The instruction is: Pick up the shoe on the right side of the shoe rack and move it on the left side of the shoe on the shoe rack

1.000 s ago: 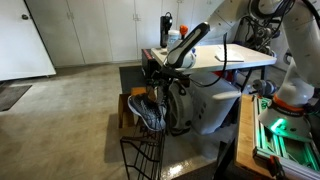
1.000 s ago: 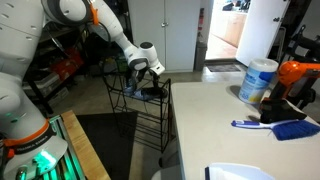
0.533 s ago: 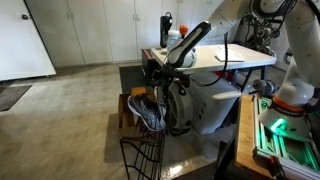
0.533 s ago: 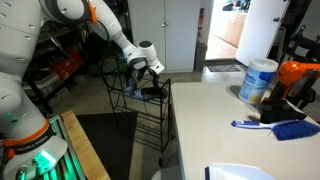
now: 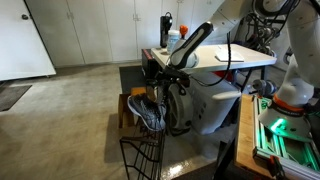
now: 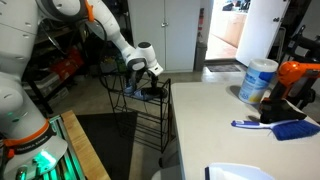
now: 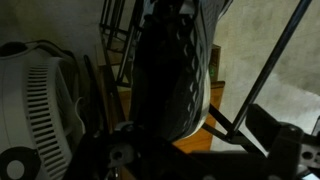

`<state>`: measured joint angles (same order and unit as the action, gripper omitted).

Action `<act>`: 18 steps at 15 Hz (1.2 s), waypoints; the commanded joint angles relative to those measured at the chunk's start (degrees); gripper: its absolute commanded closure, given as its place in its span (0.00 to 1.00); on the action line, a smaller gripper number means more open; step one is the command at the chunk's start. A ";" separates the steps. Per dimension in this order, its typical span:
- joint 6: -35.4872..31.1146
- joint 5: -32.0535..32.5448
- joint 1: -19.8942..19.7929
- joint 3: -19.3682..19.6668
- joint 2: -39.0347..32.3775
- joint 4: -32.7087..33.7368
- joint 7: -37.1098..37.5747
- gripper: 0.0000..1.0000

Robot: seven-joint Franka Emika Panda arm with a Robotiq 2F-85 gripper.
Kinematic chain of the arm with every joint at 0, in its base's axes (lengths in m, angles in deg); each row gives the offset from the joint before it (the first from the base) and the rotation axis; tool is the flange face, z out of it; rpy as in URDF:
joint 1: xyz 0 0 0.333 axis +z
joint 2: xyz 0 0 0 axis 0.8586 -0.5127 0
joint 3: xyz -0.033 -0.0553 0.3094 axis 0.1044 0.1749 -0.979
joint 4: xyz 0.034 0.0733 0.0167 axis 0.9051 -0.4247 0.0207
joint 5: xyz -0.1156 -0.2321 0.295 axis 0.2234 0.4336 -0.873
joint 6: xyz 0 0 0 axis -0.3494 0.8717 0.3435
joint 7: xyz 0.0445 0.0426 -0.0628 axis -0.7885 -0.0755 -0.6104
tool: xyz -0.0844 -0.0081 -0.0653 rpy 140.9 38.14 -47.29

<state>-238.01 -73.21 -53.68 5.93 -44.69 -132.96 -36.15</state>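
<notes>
The black wire shoe rack stands on the concrete floor. A dark mesh shoe with a white sole fills the wrist view, lying on the rack's thin rods. In an exterior view a grey-blue shoe rests on the top tier. My gripper hangs just above that tier, open, with its jaws standing wide to either side of the shoe. I cannot tell whether they touch it. I cannot make out a second shoe apart from it.
A small brown cardboard box stands behind the rack. A white ribbed appliance sits beside it. A white table is behind the arm. A counter carries a canister and a blue brush.
</notes>
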 commanded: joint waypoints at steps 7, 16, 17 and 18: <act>-0.02 -1.49 -2.37 -3.58 -3.88 4.03 -0.51 0.11; 0.26 -1.45 -3.25 -4.31 -6.05 5.83 -0.47 0.50; 0.23 -1.42 -3.25 -4.31 -6.01 5.81 -0.50 0.61; 0.17 -1.43 -3.27 -4.33 -5.96 5.72 -0.51 0.75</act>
<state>-238.14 -73.75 -56.03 2.61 -49.57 -128.77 -36.15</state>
